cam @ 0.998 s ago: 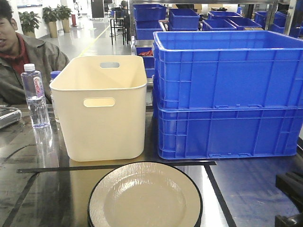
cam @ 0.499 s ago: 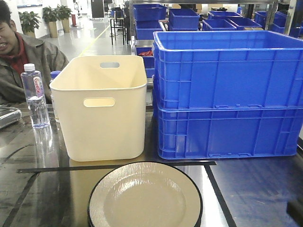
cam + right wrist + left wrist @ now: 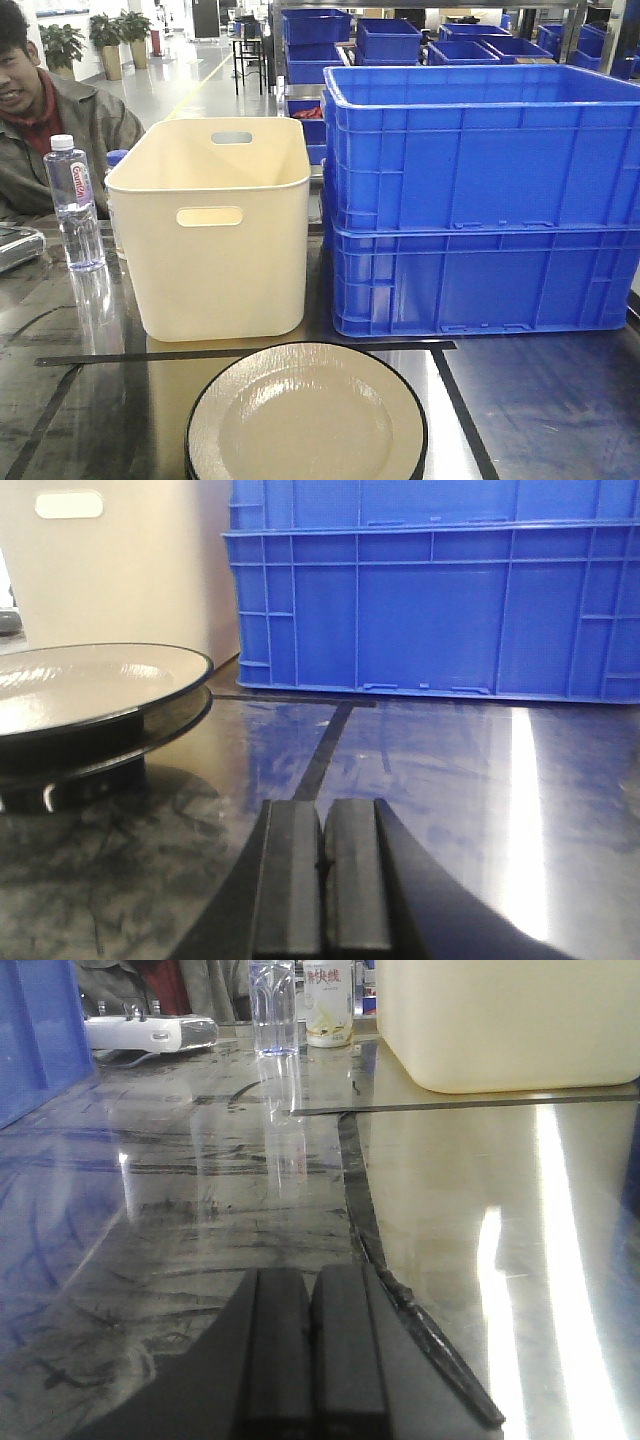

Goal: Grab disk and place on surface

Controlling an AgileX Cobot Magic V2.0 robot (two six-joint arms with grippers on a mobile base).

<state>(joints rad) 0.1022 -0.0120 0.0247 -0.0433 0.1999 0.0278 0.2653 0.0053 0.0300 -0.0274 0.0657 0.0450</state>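
Resting on the glossy dark reflective counter (image 3: pixel 540 400), inside the tan-tinted rectangle outlined by black tape lines (image 3: pixel 240 352), a round cream-coloured disk with a thin black rim (image 3: pixel 306 412) is seen at the near edge of the front view; in the right wrist view it is shown stacked on a second dark-rimmed disk (image 3: pixel 150 725). The right gripper (image 3: pixel 323 880) is seen with its two dark fingers pressed together and nothing between them, over the counter, and the disk (image 3: pixel 95 685) lies ahead of it and to its left, well apart. A blue plastic crate stack (image 3: pixel 430 590) is seen straight ahead of that gripper, beyond a tape line. The left gripper (image 3: pixel 312 1355) is likewise closed on nothing, above the counter, with a tape line (image 3: pixel 370 1235) running past its right side. Ahead of it are seen a clear water bottle (image 3: pixel 272 1005), a white labelled bottle (image 3: pixel 330 1002) and, to the right, a cream plastic bin (image 3: pixel 505 1020). Neither gripper is visible in the front view.
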